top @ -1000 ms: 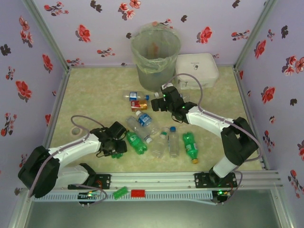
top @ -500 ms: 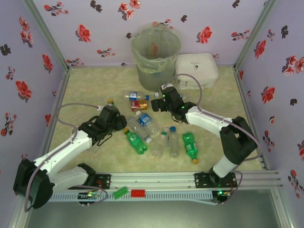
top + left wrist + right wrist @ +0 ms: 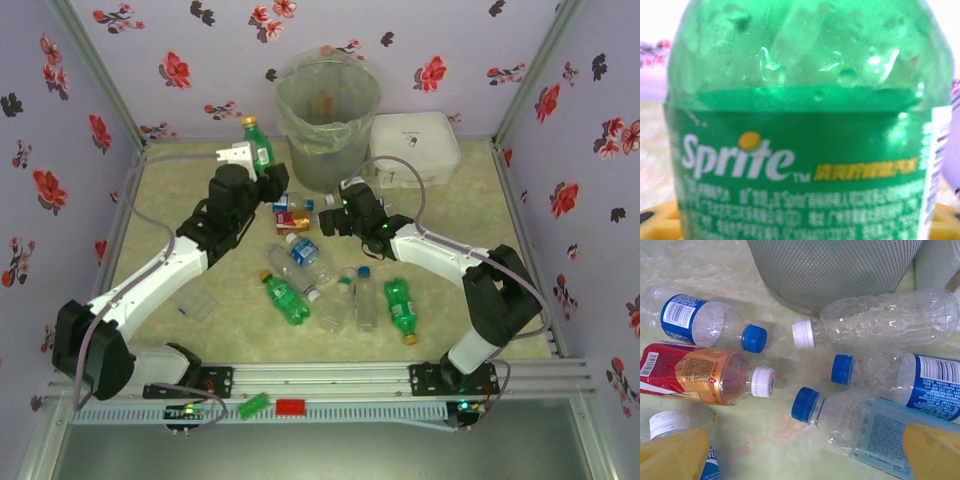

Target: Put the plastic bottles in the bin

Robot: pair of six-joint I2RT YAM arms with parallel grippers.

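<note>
I have the left tool (image 3: 256,162) clenched on a green Sprite bottle (image 3: 800,125). It is raised upright with its yellow cap on top, near the counter's (image 3: 190,205) far edge and just left of the bin (image 3: 325,155), not yet over the rim. I judge the task to be early. This bottle is on its way, and the bag hides whatever already lies inside the bin. Roughly ten bottles are left, scattered from the bin's foot towards the near edge. The right tool (image 3: 333,215) hangs wide open and empty above the cluster by the bin, over a red-orange labelled bottle (image 3: 700,374), a clear ribbed bottle with a white cap (image 3: 880,322) and several blue-capped ones. Nearer me lie two more green bottles (image 3: 285,298) and a squashed clear one (image 3: 197,305) off to the left. The bottles are thin, crinkled plastic, dented and glossy, so they should give under the fingers. From the right wrist the bin's wall is fine grey mesh, and a translucent liner is folded over its round rim. The counter is a mottled cream-green sheet, and a flat white square box (image 3: 415,145) sits right of the bin.
</note>
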